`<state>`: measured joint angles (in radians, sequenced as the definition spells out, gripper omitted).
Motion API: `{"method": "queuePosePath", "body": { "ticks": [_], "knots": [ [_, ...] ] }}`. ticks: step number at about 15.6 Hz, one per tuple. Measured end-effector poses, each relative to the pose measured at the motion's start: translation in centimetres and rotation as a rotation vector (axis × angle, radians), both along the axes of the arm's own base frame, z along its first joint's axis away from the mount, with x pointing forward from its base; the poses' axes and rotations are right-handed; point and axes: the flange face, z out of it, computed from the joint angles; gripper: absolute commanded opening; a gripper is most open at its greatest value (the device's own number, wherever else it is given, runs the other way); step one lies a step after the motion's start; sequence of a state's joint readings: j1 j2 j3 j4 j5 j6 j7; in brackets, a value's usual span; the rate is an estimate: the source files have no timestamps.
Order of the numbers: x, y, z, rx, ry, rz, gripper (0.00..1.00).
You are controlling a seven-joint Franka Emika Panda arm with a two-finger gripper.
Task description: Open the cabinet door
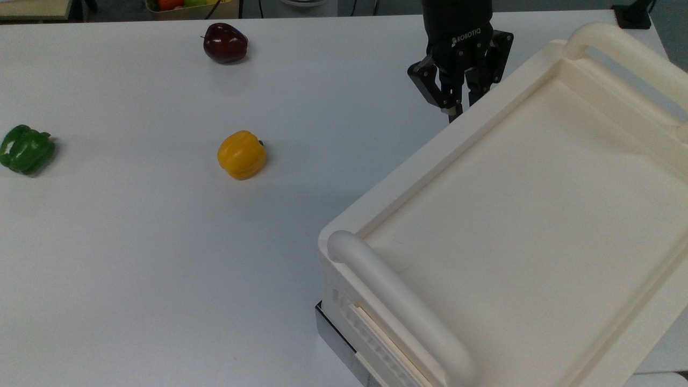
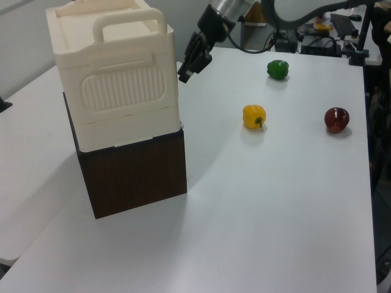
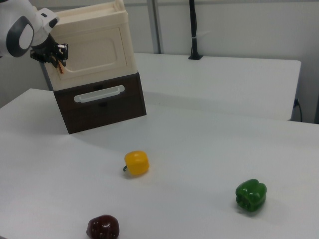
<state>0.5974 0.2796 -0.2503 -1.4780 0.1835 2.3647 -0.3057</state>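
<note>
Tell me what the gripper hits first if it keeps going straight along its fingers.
Probably the copper handle on the cabinet door: in the right view the gripper sits right at it. Contact is unclear; past that, the door panel.
</note>
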Motion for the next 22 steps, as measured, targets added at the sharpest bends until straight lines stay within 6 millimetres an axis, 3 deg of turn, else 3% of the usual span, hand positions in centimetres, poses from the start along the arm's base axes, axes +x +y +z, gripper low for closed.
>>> {"method": "queuePosePath", "body": {
  "ticks": [16,22],
  "knots": [
    [0.0,0.5,-0.2,0.0,-0.006,0.005,0.32],
    [-0.4,1.8,-0.1,0.005,-0.023,0.021,0.32]
  ]
}}
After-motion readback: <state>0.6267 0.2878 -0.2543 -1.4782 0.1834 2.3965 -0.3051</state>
